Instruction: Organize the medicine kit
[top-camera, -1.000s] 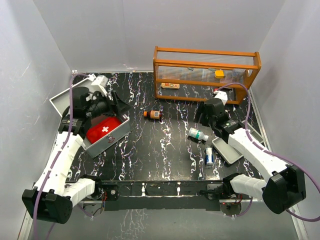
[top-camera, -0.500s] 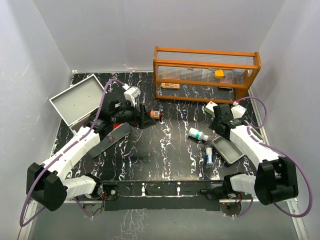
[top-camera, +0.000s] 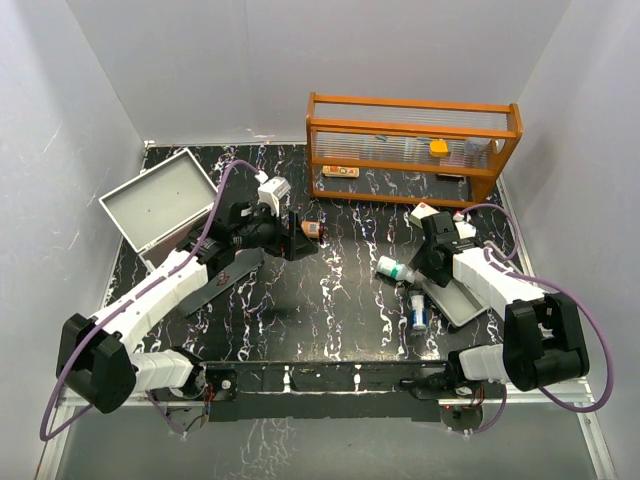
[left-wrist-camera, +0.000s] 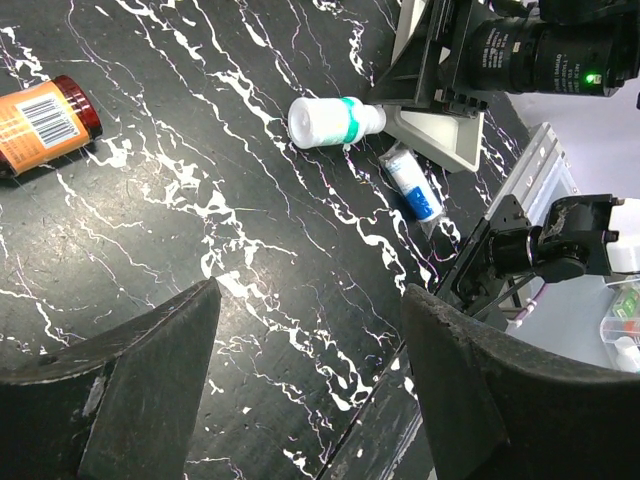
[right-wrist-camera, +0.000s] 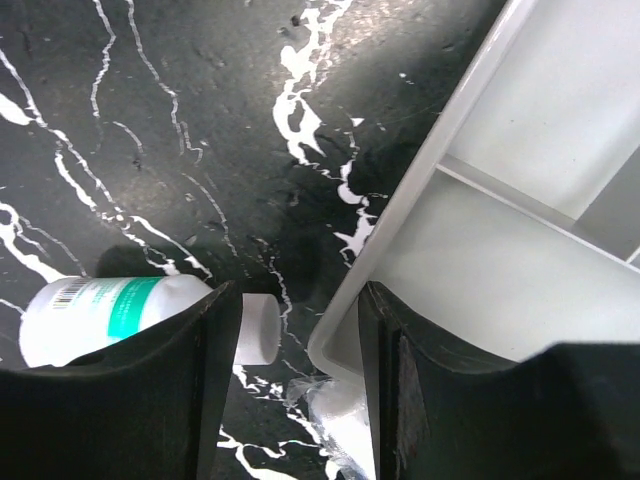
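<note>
The medicine kit (top-camera: 158, 203), a light-grey metal case, stands with its lid open at the back left, and my left arm hides much of its base. My left gripper (top-camera: 302, 241) (left-wrist-camera: 310, 293) hovers open and empty over the black table, beside an amber bottle (top-camera: 312, 229) (left-wrist-camera: 40, 120). My right gripper (top-camera: 425, 272) (right-wrist-camera: 297, 300) is low and open. It straddles the cap of a lying white bottle with a green band (top-camera: 397, 268) (right-wrist-camera: 105, 315) (left-wrist-camera: 335, 120) and the corner of a shallow grey tray (top-camera: 458, 298) (right-wrist-camera: 500, 250), gripping neither.
A blue-and-white packet (top-camera: 419, 313) (left-wrist-camera: 412, 185) (right-wrist-camera: 340, 425) lies just left of the tray. An orange shelf rack (top-camera: 412, 140) with small items stands at the back right. Grey walls close in both sides.
My left arm swung from over the case toward the amber bottle, leaving the lid open. My right gripper came down to the white bottle and tray corner, and its jaws narrowed.
</note>
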